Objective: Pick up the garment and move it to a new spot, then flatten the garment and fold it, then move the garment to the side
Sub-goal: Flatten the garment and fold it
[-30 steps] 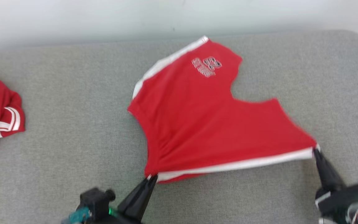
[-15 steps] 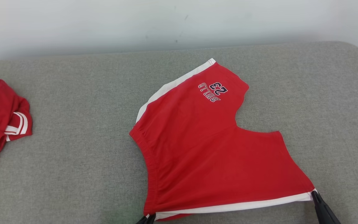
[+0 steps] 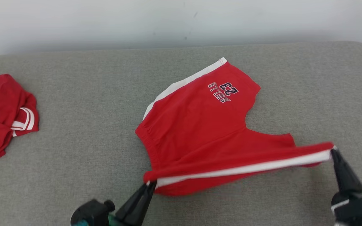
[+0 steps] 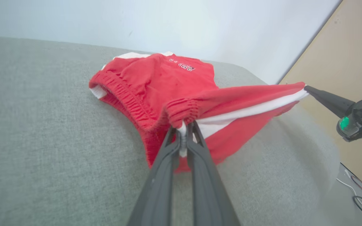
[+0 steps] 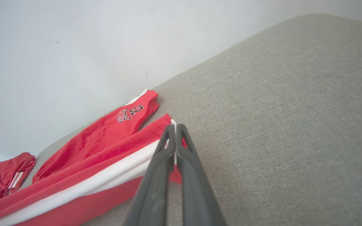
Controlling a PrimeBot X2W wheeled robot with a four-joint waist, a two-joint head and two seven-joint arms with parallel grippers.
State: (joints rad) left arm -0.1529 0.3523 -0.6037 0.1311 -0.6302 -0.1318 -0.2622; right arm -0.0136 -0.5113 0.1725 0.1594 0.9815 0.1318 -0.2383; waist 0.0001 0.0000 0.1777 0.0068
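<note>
The garment point(image 3: 200, 125) is a pair of red shorts with white side stripes and a "23" print, lying mid-cushion. Its near leg, the one with the white stripe, is raised off the cushion and stretched taut between both grippers, curling back over the rest. My left gripper point(image 3: 150, 183) is shut on the waistband corner point(image 4: 182, 125) at the lower middle. Pinching the hem corner point(image 5: 173, 124) at the right, my right gripper point(image 3: 332, 150) is shut too. The far leg with the print point(image 5: 130, 113) still rests flat.
A second red garment point(image 3: 5, 116) lies crumpled at the left end of the grey cushion point(image 3: 74, 94). A pale wall runs behind the cushion. In the left wrist view, floor and cables point(image 4: 361, 191) show past the cushion's right end.
Both grippers have lifted the striped near edge off the cushion and carried it up the view, so the near leg now folds over the rest. The head camera has also shifted.
</note>
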